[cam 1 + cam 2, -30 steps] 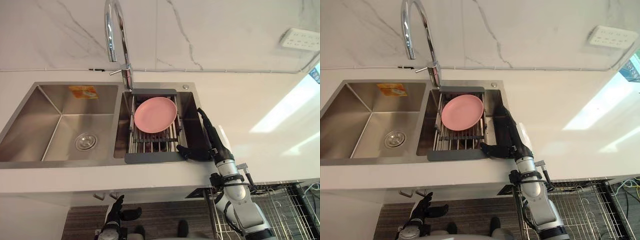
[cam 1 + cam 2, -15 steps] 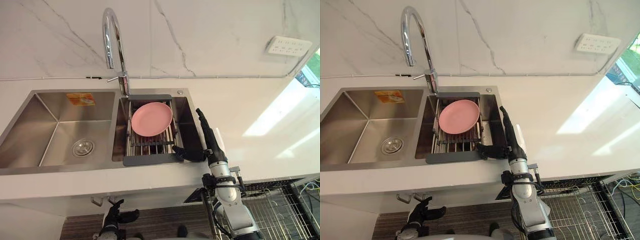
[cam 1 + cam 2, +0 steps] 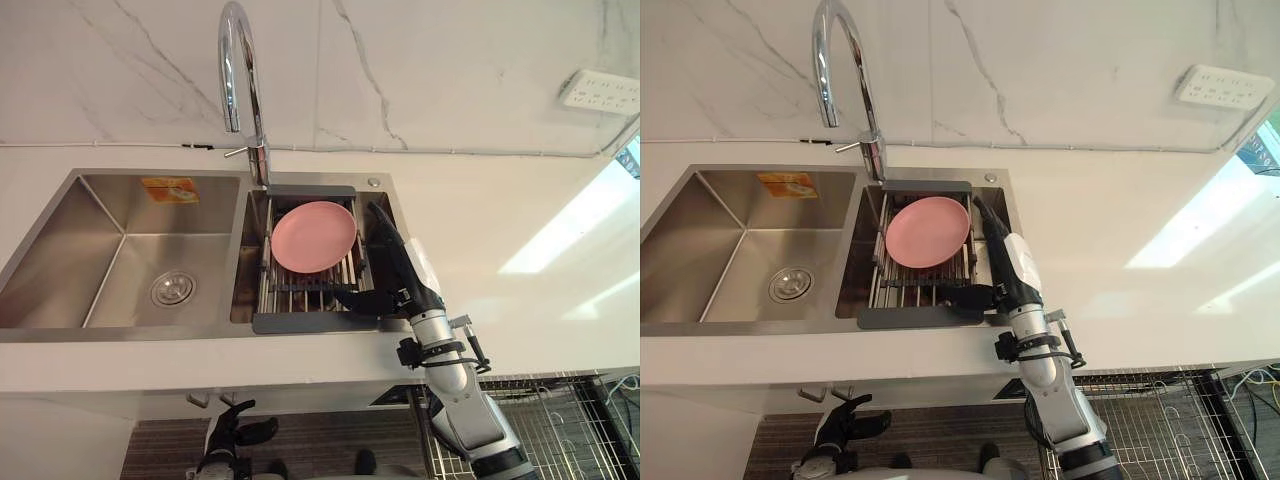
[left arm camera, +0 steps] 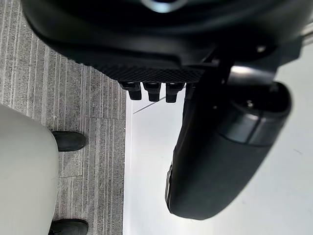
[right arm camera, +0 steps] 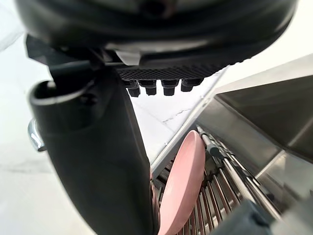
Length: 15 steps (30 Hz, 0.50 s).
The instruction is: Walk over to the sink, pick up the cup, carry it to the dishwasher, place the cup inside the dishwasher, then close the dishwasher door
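Note:
My right hand (image 3: 397, 272) reaches over the right basin of the steel sink (image 3: 120, 240). Its fingers are straight and point toward the back wall, and its thumb sticks out to the left over the front frame of a dish rack (image 3: 300, 322). It holds nothing. A pink plate (image 3: 313, 236) lies tilted on the rack, just left of the fingers. In the right wrist view the plate (image 5: 183, 186) shows edge-on past the thumb (image 5: 93, 161). My left hand (image 3: 232, 432) hangs low below the counter's front edge, fingers relaxed and empty.
A tall chrome faucet (image 3: 235, 60) rises behind the divide between the two basins. White counter (image 3: 520, 230) stretches to the right, with a wall socket (image 3: 605, 92) above it. A wire rack (image 3: 560, 420) sits low at the right, below the counter.
The camera has shifted. My right hand has moved a little left, from above the sink's right rim to over the right basin beside the plate. The left hand hangs as before.

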Motion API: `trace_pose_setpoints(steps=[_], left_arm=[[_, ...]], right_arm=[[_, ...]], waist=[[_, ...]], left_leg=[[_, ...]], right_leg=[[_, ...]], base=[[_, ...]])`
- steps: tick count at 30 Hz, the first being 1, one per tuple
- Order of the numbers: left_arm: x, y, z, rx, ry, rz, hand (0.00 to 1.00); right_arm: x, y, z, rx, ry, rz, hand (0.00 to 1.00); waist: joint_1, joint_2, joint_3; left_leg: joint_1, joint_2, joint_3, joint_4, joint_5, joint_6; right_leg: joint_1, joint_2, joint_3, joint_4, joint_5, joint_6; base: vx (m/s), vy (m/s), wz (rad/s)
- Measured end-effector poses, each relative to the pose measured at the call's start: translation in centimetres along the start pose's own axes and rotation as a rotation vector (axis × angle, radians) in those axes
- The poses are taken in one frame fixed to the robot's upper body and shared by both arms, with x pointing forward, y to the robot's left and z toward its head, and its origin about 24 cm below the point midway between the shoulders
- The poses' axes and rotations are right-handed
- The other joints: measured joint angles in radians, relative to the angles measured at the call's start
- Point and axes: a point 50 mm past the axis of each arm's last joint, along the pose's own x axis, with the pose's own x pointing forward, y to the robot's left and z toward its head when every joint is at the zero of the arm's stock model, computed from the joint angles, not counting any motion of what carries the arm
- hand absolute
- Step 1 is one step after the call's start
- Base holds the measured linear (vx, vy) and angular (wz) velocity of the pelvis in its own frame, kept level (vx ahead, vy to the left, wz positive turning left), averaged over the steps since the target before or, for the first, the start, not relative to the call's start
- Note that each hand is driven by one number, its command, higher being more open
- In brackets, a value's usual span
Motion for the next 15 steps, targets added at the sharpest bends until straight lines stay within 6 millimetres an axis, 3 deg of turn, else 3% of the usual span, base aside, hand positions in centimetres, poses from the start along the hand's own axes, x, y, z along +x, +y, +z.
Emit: trace_pose_setpoints(steps=[15], left_arm=[[0.0,-0.1,0.4,-0.001,-0.020,0.002,1.00]], right_arm=[[2.1,0.0,-0.4,-0.255,-0.027,-0.002,1.00]], waist=[[0.023,-0.001,0.000]], left_leg=[[-0.040,-0.001,-0.003,0.015,0.002,-0.002]], right_leg=[[-0.035,-0.008,-0.020,0.035,-0.019,0.003]], base=[[-0.02,-0.016,0.05]])
